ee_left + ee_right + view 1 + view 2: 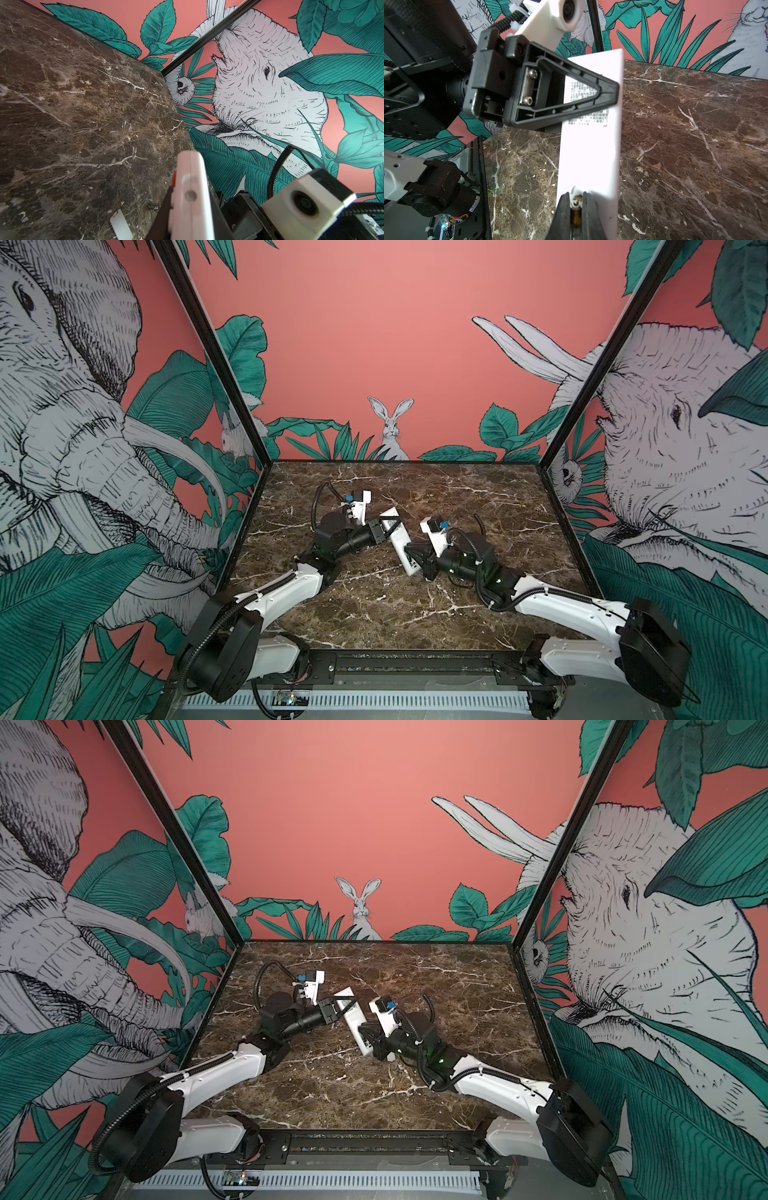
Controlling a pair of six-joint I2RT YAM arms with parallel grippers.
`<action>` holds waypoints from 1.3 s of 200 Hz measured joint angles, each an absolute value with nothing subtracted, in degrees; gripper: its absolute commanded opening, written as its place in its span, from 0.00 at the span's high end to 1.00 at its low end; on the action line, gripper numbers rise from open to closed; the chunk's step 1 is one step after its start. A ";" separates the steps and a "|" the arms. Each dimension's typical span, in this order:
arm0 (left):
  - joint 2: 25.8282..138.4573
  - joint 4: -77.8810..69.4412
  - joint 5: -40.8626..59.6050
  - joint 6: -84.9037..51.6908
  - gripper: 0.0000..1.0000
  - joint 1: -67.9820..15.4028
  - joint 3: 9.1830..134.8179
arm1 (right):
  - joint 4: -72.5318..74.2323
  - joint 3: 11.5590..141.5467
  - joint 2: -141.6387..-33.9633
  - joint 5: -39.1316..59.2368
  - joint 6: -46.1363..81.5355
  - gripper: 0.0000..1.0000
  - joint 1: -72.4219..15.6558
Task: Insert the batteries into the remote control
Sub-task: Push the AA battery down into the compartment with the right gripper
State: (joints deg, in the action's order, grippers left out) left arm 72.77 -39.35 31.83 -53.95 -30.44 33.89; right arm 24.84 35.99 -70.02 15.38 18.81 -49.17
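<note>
Remote control (pixel 589 149) was held clamped in left pincer (pixel 611 92), back uppermost. Battery (pixel 575 214) was gripped by closed right pincer (pixel 576 198), its tip at the remote's end. Second battery (pixel 153 206) was noted on worktop (pixel 72 124) near left pincer.

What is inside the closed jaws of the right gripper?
A battery: a small brown cylinder whose metal tip sits at the end of the white remote control. The black fingers of the right gripper cover its sides. The remote's battery compartment cannot be seen.

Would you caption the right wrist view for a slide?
The left gripper clamps the remote control while the right gripper holds a battery at its end.
</note>
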 measured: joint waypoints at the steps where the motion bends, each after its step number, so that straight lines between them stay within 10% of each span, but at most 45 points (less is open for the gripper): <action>1: 72.77 -39.35 31.83 -53.93 1.00 -30.44 33.89 | 24.84 35.99 -70.02 15.38 18.79 0.97 -49.17; 260: 72.71 -39.38 30.98 -53.93 1.00 -30.44 33.80 | 23.44 35.99 -70.02 15.16 18.63 0.78 -49.36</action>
